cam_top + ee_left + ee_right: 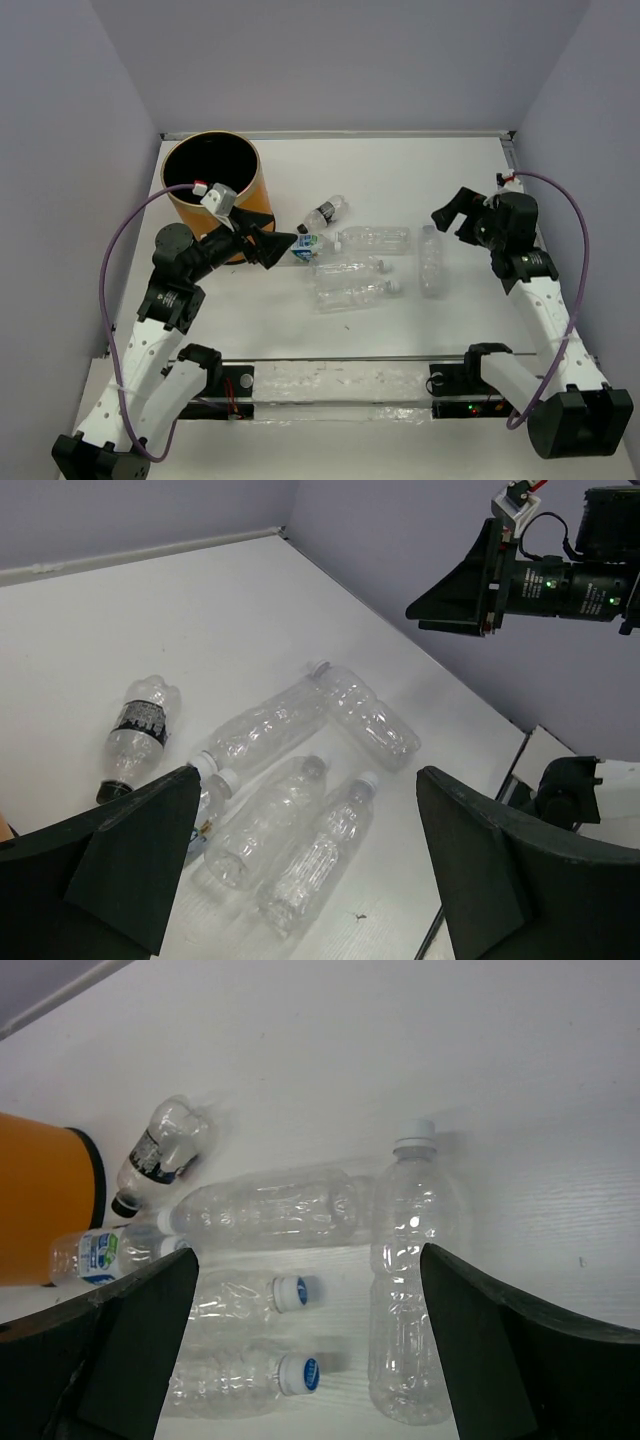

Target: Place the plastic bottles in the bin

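The plastic bottles (373, 238) lie flat on the worktop (400, 170), all to the right of the orange bin (258, 195). The blue-white label bottle (305, 243) is closest to the bin, with its long side pointing away from it. The left fingers (140, 860) sit between bin and that bottle, spread wide, holding nothing. The right fingers (140, 1330), wide and empty too, are far from the bin.

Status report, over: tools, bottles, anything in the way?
Left tool open, empty; right tool open, empty. Six plastic bottles lying on table, none gripped. Bin upright, far left. No obstacle seen.
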You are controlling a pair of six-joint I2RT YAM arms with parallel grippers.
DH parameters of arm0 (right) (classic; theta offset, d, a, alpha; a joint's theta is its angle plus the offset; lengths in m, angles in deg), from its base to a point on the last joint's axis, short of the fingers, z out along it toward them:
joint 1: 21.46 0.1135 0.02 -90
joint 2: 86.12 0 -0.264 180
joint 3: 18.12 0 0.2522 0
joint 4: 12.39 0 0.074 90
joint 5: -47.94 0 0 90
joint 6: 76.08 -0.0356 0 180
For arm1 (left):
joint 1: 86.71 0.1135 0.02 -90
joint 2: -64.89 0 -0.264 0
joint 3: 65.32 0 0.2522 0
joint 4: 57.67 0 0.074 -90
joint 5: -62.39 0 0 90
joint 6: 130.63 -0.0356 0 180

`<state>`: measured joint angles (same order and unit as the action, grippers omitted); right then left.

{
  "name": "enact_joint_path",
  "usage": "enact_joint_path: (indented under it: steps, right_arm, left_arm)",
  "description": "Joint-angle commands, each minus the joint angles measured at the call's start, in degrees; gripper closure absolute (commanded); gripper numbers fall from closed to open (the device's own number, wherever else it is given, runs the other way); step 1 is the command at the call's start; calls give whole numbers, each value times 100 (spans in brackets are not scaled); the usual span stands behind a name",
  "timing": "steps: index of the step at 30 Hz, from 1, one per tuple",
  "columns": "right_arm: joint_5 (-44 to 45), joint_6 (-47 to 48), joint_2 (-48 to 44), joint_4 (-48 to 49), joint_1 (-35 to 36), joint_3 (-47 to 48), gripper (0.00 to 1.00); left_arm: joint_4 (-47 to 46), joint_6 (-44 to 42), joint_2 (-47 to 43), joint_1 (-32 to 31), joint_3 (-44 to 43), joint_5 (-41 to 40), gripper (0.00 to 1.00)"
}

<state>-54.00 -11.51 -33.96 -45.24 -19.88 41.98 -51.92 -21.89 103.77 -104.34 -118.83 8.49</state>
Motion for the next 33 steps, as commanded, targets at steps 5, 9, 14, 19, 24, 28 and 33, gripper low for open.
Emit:
enact_joint_path:
  steps: [5,9,14,19,24,28,33]
  right_arm:
    - [518,126,400,98,0,-81,2]
    - [631,108,601,301,0,-214,2]
    - [772,135,1085,485,52,-249,2]
    - [878,144,1655,749,166,-311,2]
    - [808,170,2315,863,404,-153,4]
    - [904,91,2772,1003,535,-65,5]
    - [1351,91,3045,1074,536,-100,11]
  left_arm:
    - [-121,-99,-73,-127,-51,459,1]
    - [-201,-55,-82,-171,11,609,1]
    - [-166,94,155,-250,46,732,1]
    - [-122,235,507,-469,63,934,1]
    - [18,262,780,-663,151,1084,1]
    - [194,112,832,-751,134,996,1]
    - [335,-29,832,-777,64,803,1]
